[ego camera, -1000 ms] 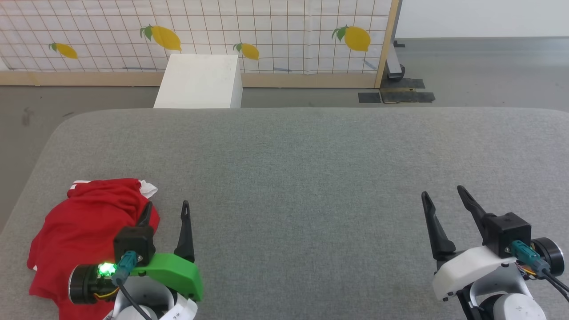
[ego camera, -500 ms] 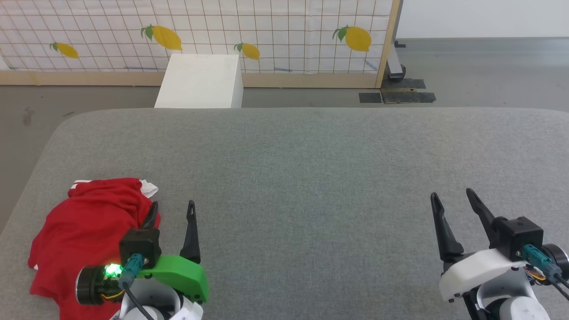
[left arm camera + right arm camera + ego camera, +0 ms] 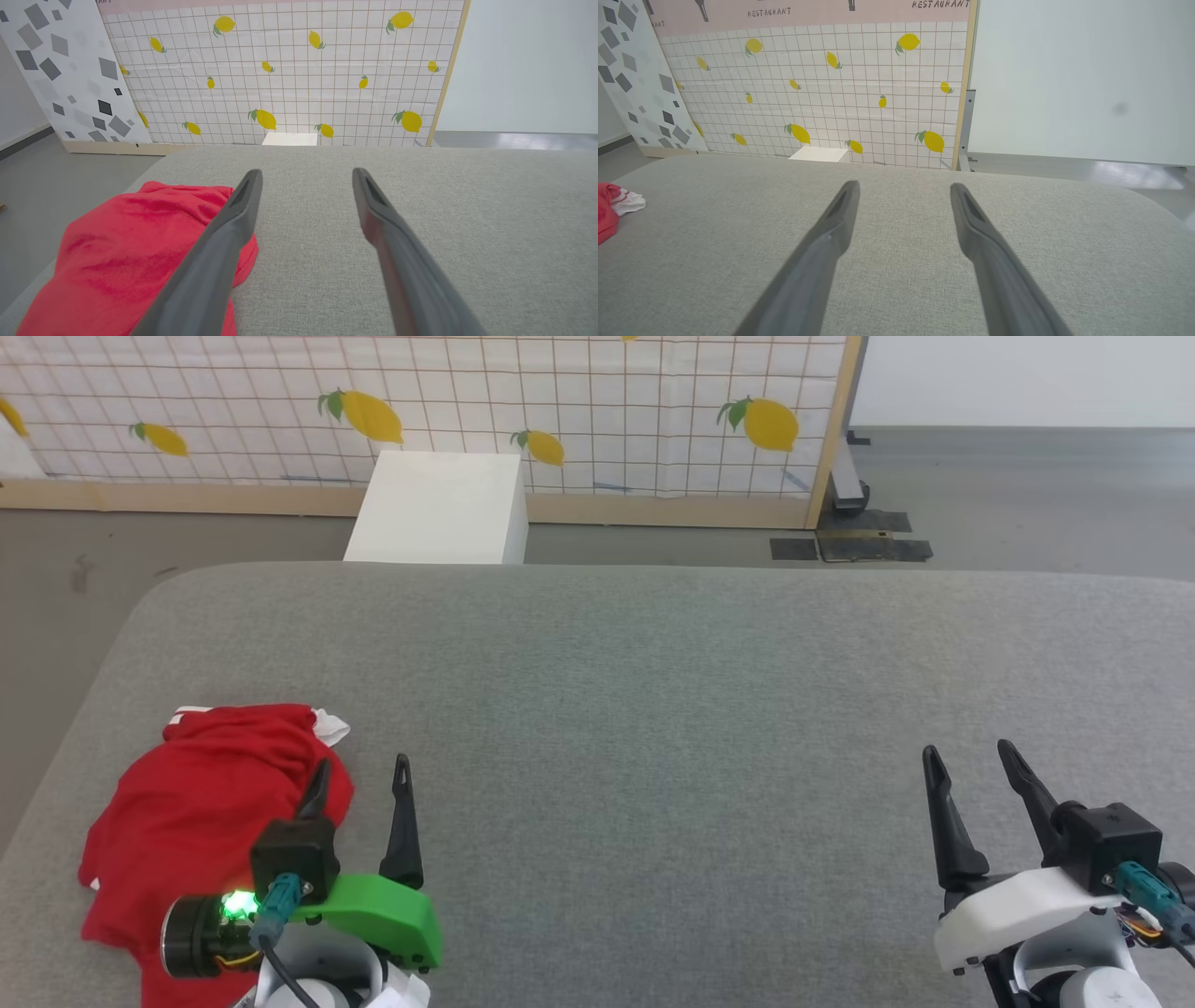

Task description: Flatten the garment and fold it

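Observation:
The garment (image 3: 201, 798) lies crumpled in a red heap at the near left of the grey padded table (image 3: 653, 709), with a bit of white sleeve and striped trim at its far edge. Its number print is hidden. My left gripper (image 3: 362, 768) is open just right of the heap, its left finger over the red cloth's edge. The left wrist view has the garment (image 3: 131, 247) to the left of the open left gripper (image 3: 304, 173). My right gripper (image 3: 965, 752) is open at the near right, far from the cloth. The right wrist view catches the garment (image 3: 609, 207) at its left edge beyond the open right gripper (image 3: 903, 186).
A white box (image 3: 439, 509) stands on the floor beyond the table's far edge. Behind it runs a lemon-print grid panel (image 3: 560, 411) with a wooden frame. Grey floor lies to the left of the table.
The head camera has shifted, so the whole scene sits slightly right and lower. Both grippers stay open; the right one has drifted a little rightward. The garment has not moved.

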Robot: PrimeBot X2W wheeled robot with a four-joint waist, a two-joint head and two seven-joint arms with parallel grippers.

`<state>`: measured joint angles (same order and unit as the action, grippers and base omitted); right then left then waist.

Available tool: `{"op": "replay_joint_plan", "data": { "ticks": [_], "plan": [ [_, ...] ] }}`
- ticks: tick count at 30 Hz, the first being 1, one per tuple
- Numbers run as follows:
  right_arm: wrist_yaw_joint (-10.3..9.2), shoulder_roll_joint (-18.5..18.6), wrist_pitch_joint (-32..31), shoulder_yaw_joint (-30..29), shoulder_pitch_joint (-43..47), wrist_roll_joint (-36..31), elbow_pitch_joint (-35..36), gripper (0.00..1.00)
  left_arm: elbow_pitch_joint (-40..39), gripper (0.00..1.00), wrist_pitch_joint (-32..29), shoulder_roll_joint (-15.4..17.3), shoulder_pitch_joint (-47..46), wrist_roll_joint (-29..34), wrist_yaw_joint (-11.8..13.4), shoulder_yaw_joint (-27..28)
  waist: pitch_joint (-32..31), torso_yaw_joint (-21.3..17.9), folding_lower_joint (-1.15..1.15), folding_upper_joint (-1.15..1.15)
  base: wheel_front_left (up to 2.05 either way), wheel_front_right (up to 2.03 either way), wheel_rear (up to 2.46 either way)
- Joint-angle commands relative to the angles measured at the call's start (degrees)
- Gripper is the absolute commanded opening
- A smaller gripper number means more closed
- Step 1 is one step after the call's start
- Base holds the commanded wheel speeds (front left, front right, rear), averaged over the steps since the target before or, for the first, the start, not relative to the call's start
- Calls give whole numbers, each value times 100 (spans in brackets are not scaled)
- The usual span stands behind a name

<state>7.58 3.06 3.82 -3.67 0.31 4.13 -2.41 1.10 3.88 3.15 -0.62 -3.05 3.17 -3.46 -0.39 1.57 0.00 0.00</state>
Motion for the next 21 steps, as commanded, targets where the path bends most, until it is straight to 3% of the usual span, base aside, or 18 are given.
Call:
{"op": "replay_joint_plan", "data": {
  "ticks": [1, 21],
  "plan": [
    [-3, -6, 67, -21, 103, 58, -20, 100, -2, 100, 66, -8, 99, -61, 64, -17, -15, 48, 0, 0, 0, 0, 0],
    [-4, -9, 303, -35, 245, 182, -124, 100, -27, 100, 301, -12, 293, -104, 208, -39, -99, 913, 0, 0, 0, 0, 0]
  ]
}}
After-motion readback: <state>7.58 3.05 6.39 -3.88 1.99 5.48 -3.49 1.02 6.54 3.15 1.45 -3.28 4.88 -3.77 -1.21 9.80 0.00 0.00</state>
